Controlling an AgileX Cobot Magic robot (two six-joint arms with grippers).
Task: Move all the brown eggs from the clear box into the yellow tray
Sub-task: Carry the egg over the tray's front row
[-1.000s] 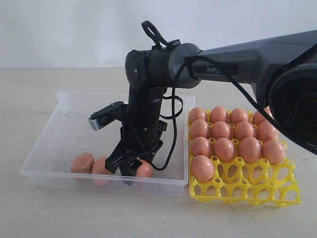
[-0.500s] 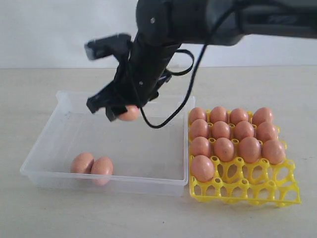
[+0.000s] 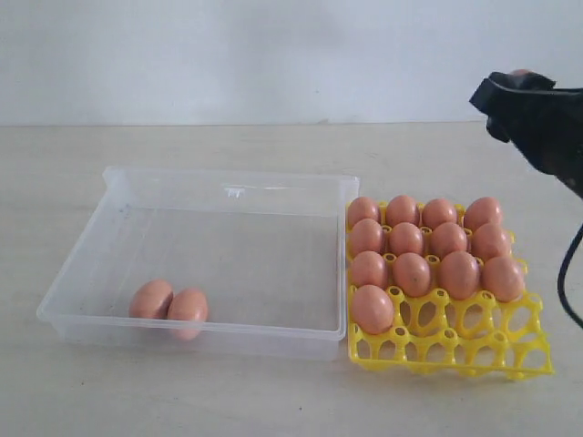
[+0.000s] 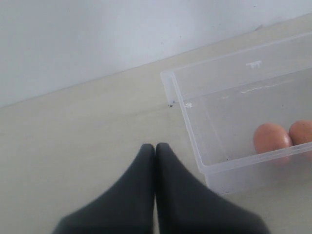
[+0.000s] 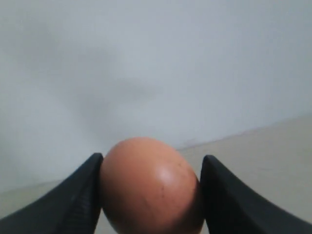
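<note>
right end effector (image 3: 506, 86) is seen raised at the upper right of the exterior view, and only a sliver of the held egg (image 3: 521, 72) is shown at its tip. whether it is over the yellow tray (image 3: 455, 364) cannot be told. 13 brown eggs (image 3: 412, 273) are seated in the tray, and 3 cups of the near row are open. 2 loose eggs (image 3: 151, 299) are lying touching each other in the near left corner of the clear box (image 3: 228, 177), which is set just beside the tray on the surface (image 3: 182, 391).

in the left wrist view, the left end effector (image 4: 155, 148) is shown pressed closed on nothing, over bare surface near a corner of the box.

in the right wrist view, the held egg (image 5: 150, 187) is clamped between both fingers (image 5: 87, 190) of the right end effector.

risk is judged to lie in the placement. if the egg is lowered off-centre, a knobbed post or a seated neighbour could be struck and a shell cracked. if the grip is altered in transit, the egg could be crushed or dropped.
</note>
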